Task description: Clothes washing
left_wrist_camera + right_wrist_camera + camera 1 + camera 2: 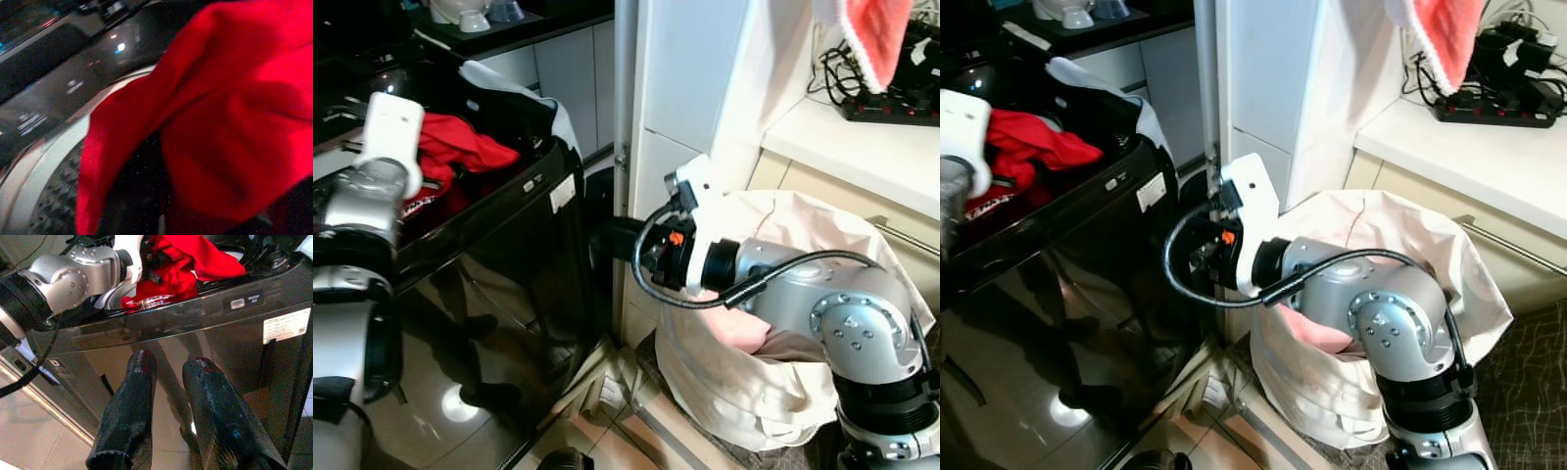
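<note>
A red garment is heaped over the open top of the black top-loading washing machine. My left gripper is at the machine's mouth, shut on the garment, which hangs close before the left wrist camera above the drum's pale rim. My right gripper is held low beside the machine's glossy side, open, with nothing between its fingers. Behind the right arm stands a cream laundry bag with a pink garment inside it.
A dark and white garment lies over the machine's back edge. A white cabinet stands between the machine and the bag. To the right, a counter holds a power strip; an orange-pink towel hangs above.
</note>
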{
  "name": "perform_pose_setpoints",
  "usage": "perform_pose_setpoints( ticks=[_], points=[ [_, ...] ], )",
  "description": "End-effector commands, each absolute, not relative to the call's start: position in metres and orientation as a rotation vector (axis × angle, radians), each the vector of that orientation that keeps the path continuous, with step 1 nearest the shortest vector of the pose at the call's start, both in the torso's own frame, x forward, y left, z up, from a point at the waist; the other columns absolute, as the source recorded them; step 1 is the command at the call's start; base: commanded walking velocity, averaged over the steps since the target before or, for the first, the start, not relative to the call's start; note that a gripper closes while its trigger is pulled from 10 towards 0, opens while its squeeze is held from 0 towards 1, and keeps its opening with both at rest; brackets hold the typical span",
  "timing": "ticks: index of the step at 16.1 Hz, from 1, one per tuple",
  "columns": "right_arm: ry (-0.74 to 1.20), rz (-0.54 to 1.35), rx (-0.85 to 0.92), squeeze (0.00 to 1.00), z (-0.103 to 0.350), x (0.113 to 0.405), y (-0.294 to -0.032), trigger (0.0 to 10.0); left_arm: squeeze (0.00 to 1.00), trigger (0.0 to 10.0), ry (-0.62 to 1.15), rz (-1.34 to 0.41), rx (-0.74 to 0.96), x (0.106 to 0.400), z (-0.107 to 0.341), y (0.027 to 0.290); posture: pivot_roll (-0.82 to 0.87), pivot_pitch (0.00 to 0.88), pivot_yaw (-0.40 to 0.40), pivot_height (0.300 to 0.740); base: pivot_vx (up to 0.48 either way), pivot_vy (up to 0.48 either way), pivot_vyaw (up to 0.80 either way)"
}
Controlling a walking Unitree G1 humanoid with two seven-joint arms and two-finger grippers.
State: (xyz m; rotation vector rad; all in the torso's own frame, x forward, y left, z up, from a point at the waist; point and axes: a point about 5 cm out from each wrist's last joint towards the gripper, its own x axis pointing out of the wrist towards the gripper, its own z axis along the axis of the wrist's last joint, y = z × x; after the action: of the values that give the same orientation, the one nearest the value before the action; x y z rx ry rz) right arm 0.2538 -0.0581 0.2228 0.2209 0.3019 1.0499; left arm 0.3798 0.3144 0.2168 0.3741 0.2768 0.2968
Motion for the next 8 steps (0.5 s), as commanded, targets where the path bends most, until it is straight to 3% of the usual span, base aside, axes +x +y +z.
perform_pose_setpoints(
  ticks=[1, 8],
  points=[
    [0.294, 1.049, 0.208, 0.00, 0.2241, 0.2527, -0.0590, 10.0, 1.00, 10.0, 0.285, 0.294, 0.336, 0.3799, 0.2207, 0.3166, 0.02, 0.000, -0.002, 0.740, 0.000, 0.000, 0.00],
    [0.291, 1.027, 0.200, 0.00, 0.2257, 0.2584, -0.0644, 10.0, 1.00, 10.0, 0.302, 0.291, 0.272, 0.3733, 0.2181, 0.3256, 0.02, 0.000, -0.007, 0.740, 0.000, 0.000, 0.00]
  ],
)
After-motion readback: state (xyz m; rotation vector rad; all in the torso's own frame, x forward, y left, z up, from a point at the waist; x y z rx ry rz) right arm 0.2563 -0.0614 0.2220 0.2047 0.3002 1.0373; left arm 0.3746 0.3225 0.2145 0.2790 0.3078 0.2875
